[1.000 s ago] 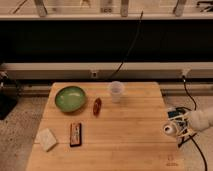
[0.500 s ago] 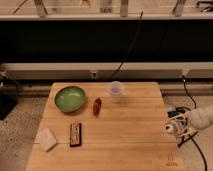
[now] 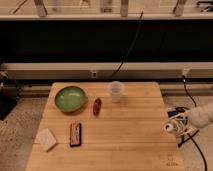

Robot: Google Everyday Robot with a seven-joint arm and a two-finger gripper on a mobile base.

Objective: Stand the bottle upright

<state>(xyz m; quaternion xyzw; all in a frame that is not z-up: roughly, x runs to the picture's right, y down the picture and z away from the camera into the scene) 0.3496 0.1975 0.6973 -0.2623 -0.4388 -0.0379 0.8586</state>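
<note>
Item 1, the bottle [image 3: 171, 128], count one: small, white, showing a round pale end toward the camera with yellowish traces around it, lying tilted rather than upright. It is sitting inside the end effector [image 3: 176, 128], which is closed around it and hovering at the right edge of the table [image 3: 130, 145].

Other stock, one of each, all lying left of the end effector:
- translucent cup [image 3: 116, 91], up-left
- red-orange oblong [image 3: 97, 106]
- green bowl [image 3: 70, 98]
- dark bar [image 3: 75, 134]
- white block [image 3: 47, 139], farthest left
</note>
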